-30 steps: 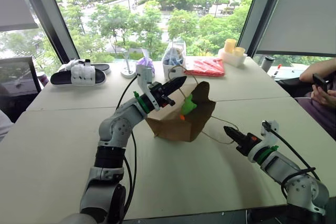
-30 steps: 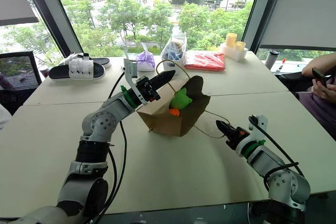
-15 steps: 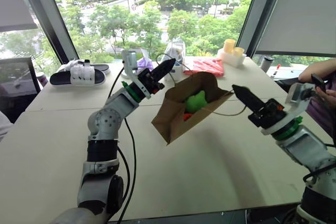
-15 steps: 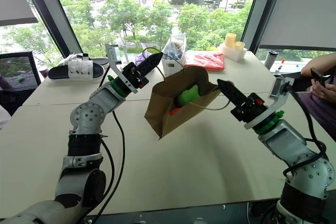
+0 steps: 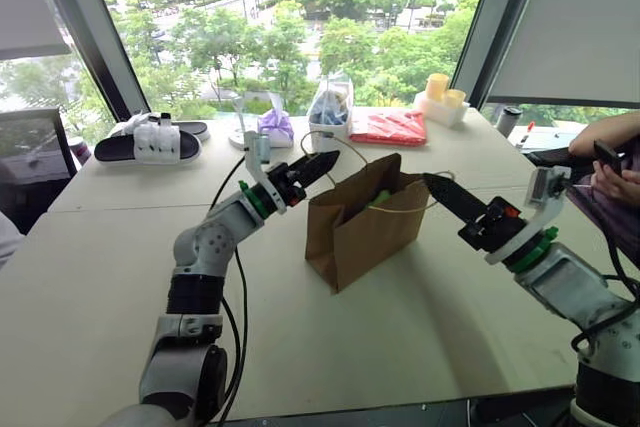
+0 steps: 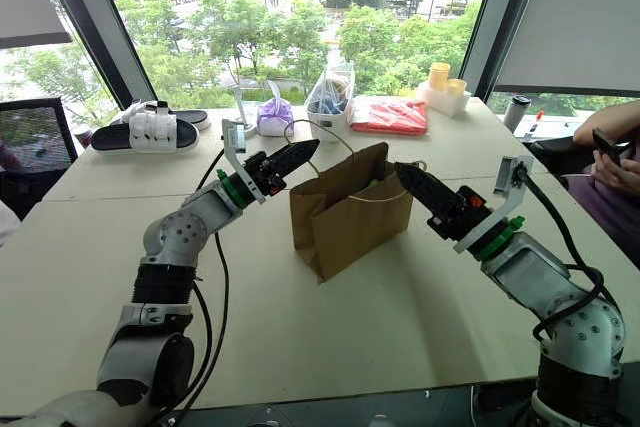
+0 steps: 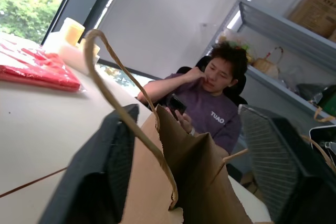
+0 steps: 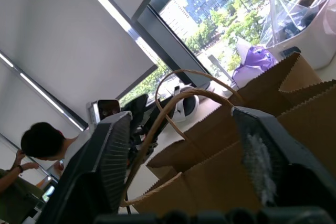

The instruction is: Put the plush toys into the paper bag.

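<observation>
Paper bag (image 5: 362,219) stands upright in the middle of the frame on the pale desk (image 5: 120,277), its mouth open upward. Inside the mouth a bit of the green plush toy (image 5: 381,197) shows; the orange one I cannot see, so I judge it lies deeper in the bag. The left gripper (image 5: 312,165) is at the bag's upper left and the right gripper (image 5: 436,187) at its upper right, each beside a cord handle. Both wrist views show the fingers spread wide with a handle loop between them, not pinched, so the bag seems to stand by itself and the task looks nearly complete.

In the upper middle of the frame are a purple pouch (image 5: 273,125), a clear plastic bag (image 5: 331,107) and a red packet (image 5: 391,128); black-and-white slippers (image 5: 152,141) lie at upper left. A person (image 5: 610,152) sits at the right edge. Nothing blocks the grippers.
</observation>
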{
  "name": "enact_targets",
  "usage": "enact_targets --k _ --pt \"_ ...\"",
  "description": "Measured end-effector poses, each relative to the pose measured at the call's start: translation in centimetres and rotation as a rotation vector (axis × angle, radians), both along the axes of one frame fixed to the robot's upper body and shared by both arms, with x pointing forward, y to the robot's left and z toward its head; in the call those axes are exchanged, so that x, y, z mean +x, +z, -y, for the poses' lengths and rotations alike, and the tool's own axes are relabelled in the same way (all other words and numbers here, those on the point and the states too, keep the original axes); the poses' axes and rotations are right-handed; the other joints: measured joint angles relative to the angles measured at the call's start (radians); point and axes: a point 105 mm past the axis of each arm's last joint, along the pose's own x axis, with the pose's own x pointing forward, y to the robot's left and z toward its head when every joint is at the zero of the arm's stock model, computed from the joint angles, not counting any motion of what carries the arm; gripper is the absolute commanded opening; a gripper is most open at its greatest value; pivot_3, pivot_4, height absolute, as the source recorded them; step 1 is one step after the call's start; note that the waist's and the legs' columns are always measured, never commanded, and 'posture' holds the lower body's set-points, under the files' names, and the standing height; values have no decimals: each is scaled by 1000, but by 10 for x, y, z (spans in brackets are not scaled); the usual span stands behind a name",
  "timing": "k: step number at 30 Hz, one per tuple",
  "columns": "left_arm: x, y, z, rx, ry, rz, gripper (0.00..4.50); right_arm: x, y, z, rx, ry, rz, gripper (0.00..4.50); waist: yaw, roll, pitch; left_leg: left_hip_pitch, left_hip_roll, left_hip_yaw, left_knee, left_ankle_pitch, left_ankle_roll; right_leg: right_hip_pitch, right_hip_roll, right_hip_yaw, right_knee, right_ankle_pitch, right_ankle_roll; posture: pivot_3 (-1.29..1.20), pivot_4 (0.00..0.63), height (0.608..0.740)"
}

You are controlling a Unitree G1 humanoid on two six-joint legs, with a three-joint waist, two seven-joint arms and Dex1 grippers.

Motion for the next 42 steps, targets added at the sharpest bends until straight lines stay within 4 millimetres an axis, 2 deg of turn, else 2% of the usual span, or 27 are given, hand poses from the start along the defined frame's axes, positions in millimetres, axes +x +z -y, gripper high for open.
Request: enact_targets --k 9,12,15,18,21,23,24,26,29,33,42 --pt "-6 7 -36 70 -33 43 4157 -12 -9 -3 4 42 -1 3834 0 0 0 0 0 0 0 0 0 0 0 0 0 0 0 0 150 740" --pt "-5 6 -51 111 -24 57 4157 -16 -9 -9 8 82 1 3834 0 0 0 0 0 0 0 0 0 0 0 0 0 0 0 0 150 740" --pt "-11 4 -67 177 -31 79 4157 -20 -28 -21 -59 125 -54 3834 -2 0 0 1 1 0 -1 0 0 -1 1 0 0 0 0 0 150 740" --pt "-16 -22 -76 247 -33 28 4210 -20 -58 -33 -138 142 -137 3033 -1 0 0 1 1 0 -1 0 0 -1 0 0 0 0 0 0 150 740" --pt "-21 -36 -81 276 -15 -10 4210 -17 -67 -40 -166 136 -152 1584 1 -1 0 0 1 0 0 0 0 -1 0 0 0 0 0 0 150 740" --pt "-25 -33 -82 304 -6 16 4210 -16 -69 -43 -172 134 -149 525 3 -1 0 -1 1 -1 0 0 0 -1 0 0 0 0 0 0 150 740" --pt "-33 -30 -83 342 -2 50 4210 -15 -71 -48 -188 141 -148 44 1 -1 0 0 2 -1 -1 0 0 -1 0 1 0 0 0 0 150 740" --pt "-44 -30 -75 378 -23 92 4210 -11 -77 -55 -211 150 -154 44 0 -1 0 0 2 -1 -1 0 0 -1 -1 2 0 0 0 0 150 740" --pt "-55 -41 -48 434 -101 124 4210 4 -76 -63 -228 149 -148 44 3 0 0 0 1 0 0 0 0 -1 -1 1 0 0 -1 0 150 740" --pt "-57 -49 -28 468 -168 160 4210 17 -70 -70 -250 161 -119 44 3 -1 0 0 1 1 0 0 0 -1 0 1 0 1 -1 0 150 740" --pt "-61 -45 -1 447 -253 223 4210 32 -77 -81 -299 176 -119 44 -1 -1 0 0 1 1 -1 0 0 -2 0 1 0 1 -1 0 150 740"
